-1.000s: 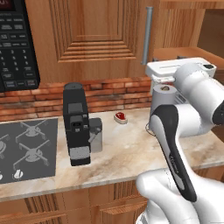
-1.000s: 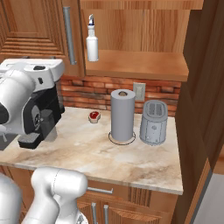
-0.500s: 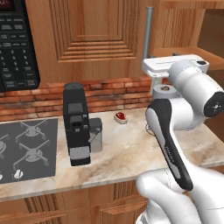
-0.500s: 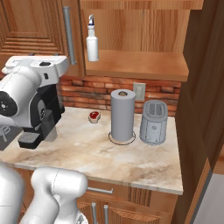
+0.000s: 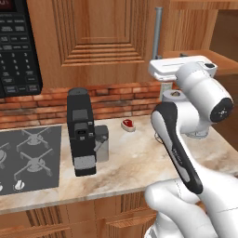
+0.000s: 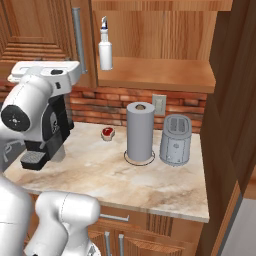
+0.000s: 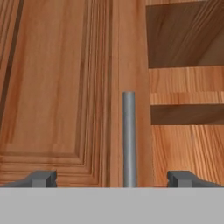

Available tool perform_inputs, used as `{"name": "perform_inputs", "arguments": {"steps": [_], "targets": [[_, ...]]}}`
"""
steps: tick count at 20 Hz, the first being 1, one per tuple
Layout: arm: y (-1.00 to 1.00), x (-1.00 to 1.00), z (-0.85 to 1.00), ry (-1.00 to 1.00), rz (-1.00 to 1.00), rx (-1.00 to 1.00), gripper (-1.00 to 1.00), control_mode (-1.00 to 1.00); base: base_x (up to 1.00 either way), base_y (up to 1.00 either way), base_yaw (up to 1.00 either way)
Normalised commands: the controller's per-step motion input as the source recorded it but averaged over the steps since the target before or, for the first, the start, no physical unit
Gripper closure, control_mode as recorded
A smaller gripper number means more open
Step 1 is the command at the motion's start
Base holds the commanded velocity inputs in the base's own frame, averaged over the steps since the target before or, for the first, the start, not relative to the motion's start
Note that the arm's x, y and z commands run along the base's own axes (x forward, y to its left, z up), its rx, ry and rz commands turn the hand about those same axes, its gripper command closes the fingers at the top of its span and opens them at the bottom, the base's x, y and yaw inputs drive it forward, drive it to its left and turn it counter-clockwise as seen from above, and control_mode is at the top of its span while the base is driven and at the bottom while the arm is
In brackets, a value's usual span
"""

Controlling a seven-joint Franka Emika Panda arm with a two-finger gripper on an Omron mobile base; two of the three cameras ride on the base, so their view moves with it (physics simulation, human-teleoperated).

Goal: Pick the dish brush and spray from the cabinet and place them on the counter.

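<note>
Two spread fingertips of the hand point(image 7: 112, 179) face the cabinet point(image 7: 57, 87) door's vertical bar handle point(image 7: 128, 138), centred between them; rightward, the spray point(image 6: 105, 46) stands upright on the open shelf point(image 6: 155, 75), above the counter point(image 6: 125, 175).

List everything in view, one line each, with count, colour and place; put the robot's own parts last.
spray: 1, white with a blue-and-white nozzle, upright on the open cabinet's shelf.
cabinet: 1, brown wood, on the wall above the counter; left door shut, with a grey bar handle.
counter: 1, beige-pink marbled.
paper towel roll: 1, grey, upright mid-counter.
toaster: 1, grey, right of the roll.
coffee machine: 1, black, beside the stove.
small red item: 1, near the brick wall.
stove: 1, grey, left end.
microwave: 1, black, upper left.
wall outlet: 1, pale, on the brick wall.
gripper: 1, dark fingertips apart, facing the handle.
</note>
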Motion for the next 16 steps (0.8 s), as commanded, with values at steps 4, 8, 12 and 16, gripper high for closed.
{"name": "perform_inputs", "arguments": {"steps": [4,8,12,16], "targets": [[0.00,0.21,0.00,-0.03,0.01,0.00,-1.00,-1.00,0.00,0.00,0.00],[0.00,0.26,0.00,0.00,0.00,0.00,-1.00,-1.00,0.00,0.00,0.00],[0.00,0.23,0.00,0.00,0.00,0.00,-1.00,-1.00,0.00,0.00,0.00],[-0.02,0.15,0.00,0.00,0.00,0.00,-1.00,-1.00,0.00,0.00,0.00]]}}
